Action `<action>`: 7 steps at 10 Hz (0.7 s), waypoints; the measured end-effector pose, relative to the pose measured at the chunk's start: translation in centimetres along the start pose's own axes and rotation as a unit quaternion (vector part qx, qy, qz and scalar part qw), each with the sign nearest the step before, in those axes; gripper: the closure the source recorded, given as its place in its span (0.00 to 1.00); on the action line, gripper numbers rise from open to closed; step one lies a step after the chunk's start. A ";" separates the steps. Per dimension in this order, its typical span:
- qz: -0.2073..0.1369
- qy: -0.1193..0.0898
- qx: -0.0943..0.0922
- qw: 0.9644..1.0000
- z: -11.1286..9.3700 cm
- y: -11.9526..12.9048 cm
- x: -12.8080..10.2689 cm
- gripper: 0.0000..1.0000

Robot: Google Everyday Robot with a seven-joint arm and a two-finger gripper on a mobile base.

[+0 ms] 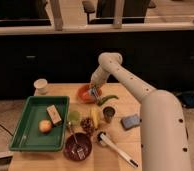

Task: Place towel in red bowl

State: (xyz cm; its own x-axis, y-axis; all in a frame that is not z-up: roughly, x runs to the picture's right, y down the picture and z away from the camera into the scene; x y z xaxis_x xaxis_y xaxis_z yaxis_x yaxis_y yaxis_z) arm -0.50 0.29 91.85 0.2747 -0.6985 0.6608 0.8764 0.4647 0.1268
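Note:
The red bowl (pixel 83 93) stands at the back of the wooden table (pixel 125 140). My gripper (pixel 94 92) hangs from the white arm (pixel 121 76) right at the bowl's right rim, partly over the bowl. A small pale patch shows at the gripper's tip; I cannot tell whether it is the towel. A blue-grey folded pad (pixel 130 121) lies on the table to the right, apart from the gripper.
A green tray (pixel 25 135) on the left holds an apple (pixel 45 126) and a tan block (pixel 53 114). A white cup (pixel 40 86) stands at the back left. A green pepper (pixel 107 100), banana (pixel 95 118), metal cup (pixel 108 114), dark bowl (pixel 77 146) and white-handled brush (pixel 116 151) crowd the middle.

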 end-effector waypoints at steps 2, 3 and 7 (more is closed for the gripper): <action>-0.002 -0.005 0.004 1.000 0.2 -0.2 0.0 0.80; -0.003 -0.007 0.005 1.000 0.3 -0.3 0.0 0.69; -0.004 -0.012 0.007 1.000 0.3 -0.2 0.2 0.28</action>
State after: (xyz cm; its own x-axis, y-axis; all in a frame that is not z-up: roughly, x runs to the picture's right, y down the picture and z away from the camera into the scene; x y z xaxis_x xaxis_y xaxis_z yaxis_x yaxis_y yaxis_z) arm -0.70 0.24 92.13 0.2581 -0.6893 0.6769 0.8729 0.4666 0.1423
